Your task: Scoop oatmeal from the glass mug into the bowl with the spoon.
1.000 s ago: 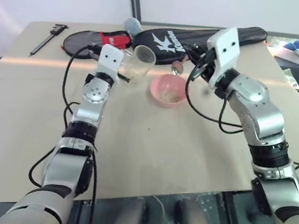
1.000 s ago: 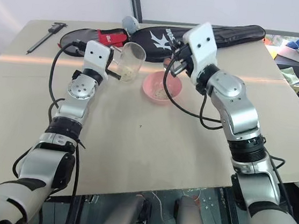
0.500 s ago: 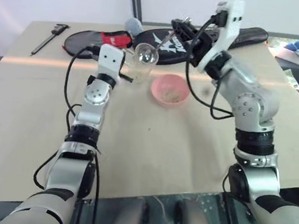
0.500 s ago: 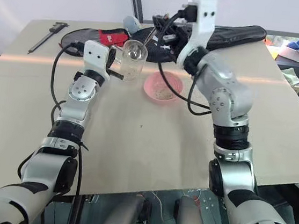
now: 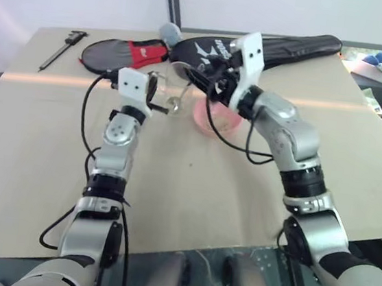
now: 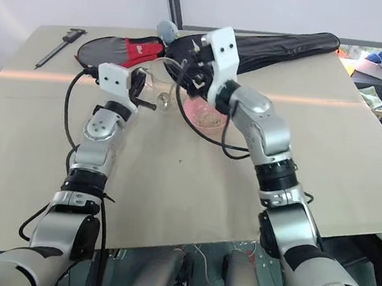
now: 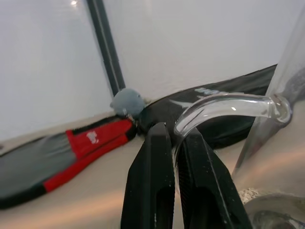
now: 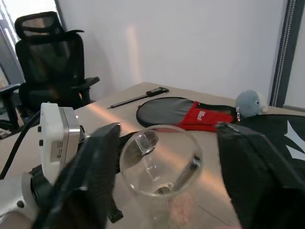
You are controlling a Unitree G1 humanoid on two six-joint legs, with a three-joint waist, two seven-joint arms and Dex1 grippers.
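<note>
**Mug** (image 5: 165, 89): clear glass, held by its side handle, leaning towards the bowl. Whether its base touches the counter (image 5: 241, 190) cannot be told.
**Left hand** (image 7: 172, 131): fingers pinched narrow on the mug handle and nothing else.
**Right hand** (image 5: 198, 82): fingers spread wide either side of the mug mouth, holding nothing.
**Spoon** (image 8: 189, 168): appears to lean loose inside the mug, scoop end down.
**Oatmeal** (image 7: 245, 193): a few pale flakes low at the mug base; some also seem to lie in the bowl.
**Bowl** (image 6: 204, 115): pink, on the counter just beside the mug, partly behind the right arm.

**Risks, as judged:**
- The thin, smooth handle grip may let the mug swivel or slip, spilling flakes on the counter.
- The right hand, closing on the spoon, could knock the rim and tip the mug.
- The loose spoon may slide round the glass, causing a missed or skewed grasp.
- The right arm is close over the bowl and may nudge it.
</note>
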